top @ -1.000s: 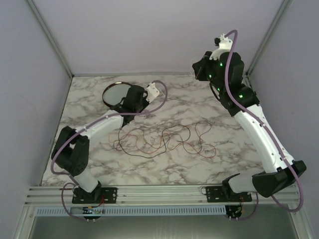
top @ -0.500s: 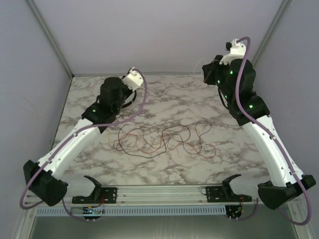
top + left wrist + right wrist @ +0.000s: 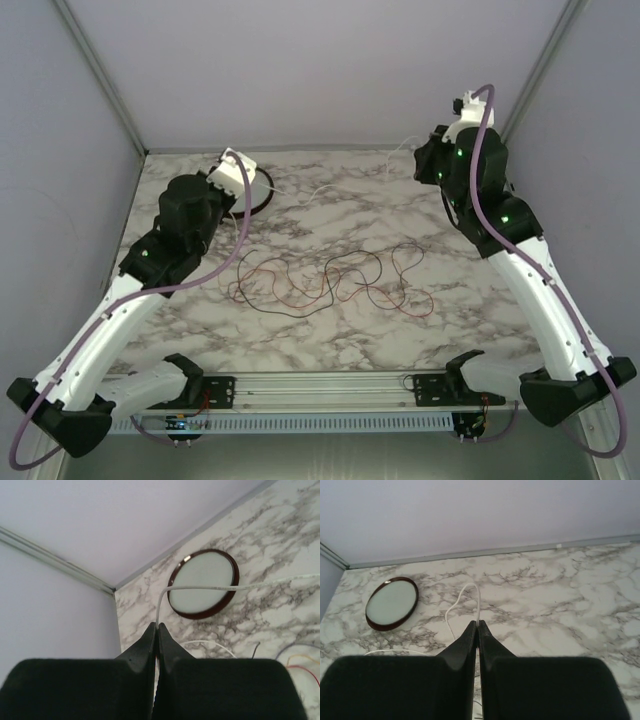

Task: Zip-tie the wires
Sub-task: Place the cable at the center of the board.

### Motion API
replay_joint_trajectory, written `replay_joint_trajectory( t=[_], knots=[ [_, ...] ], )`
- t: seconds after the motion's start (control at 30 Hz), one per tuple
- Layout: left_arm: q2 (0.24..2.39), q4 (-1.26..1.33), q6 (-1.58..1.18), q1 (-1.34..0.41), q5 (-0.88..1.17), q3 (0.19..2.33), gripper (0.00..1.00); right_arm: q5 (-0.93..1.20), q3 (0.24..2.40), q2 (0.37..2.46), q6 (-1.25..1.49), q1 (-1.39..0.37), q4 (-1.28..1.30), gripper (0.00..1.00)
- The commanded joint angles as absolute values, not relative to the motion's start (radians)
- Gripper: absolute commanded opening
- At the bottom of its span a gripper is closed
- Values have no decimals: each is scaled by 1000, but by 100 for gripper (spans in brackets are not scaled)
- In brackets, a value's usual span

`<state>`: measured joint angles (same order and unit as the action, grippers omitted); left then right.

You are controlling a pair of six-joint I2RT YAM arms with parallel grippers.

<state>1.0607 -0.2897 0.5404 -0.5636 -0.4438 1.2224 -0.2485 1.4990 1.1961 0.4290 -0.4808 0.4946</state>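
Note:
The wires (image 3: 325, 280) lie as a loose tangle of thin red and dark strands on the middle of the marble table; a few strand ends show at the lower right of the left wrist view (image 3: 304, 668). A thin white zip tie (image 3: 330, 186) spans between the two grippers above the back of the table. My left gripper (image 3: 157, 626) is shut on one end of it (image 3: 200, 587), raised over the round dish. My right gripper (image 3: 478, 623) is shut on the other end (image 3: 470, 586), which loops away to the left. Both grippers are well behind the wires.
A round dark-rimmed dish (image 3: 202, 582) with a pale centre sits at the back left corner, partly hidden under my left arm in the top view (image 3: 265, 190). Another white strand (image 3: 210, 643) lies on the table near the dish. Walls close the back and sides.
My left arm has lifted and swung back-left from the dish. My right gripper has moved right and toward the front. The white zip tie now stretches between them.

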Motion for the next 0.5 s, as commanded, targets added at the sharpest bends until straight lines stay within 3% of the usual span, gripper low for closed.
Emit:
replay_joint_trajectory(
  t=[0.0,0.47],
  knots=[
    [1005,-438,499,-561,-463,1192,0,-286,1469,1162,452,-472,546,0],
    [995,-510,560,-561,-635,1191,0,-187,1324,1114,515,-540,535,0]
  ],
)
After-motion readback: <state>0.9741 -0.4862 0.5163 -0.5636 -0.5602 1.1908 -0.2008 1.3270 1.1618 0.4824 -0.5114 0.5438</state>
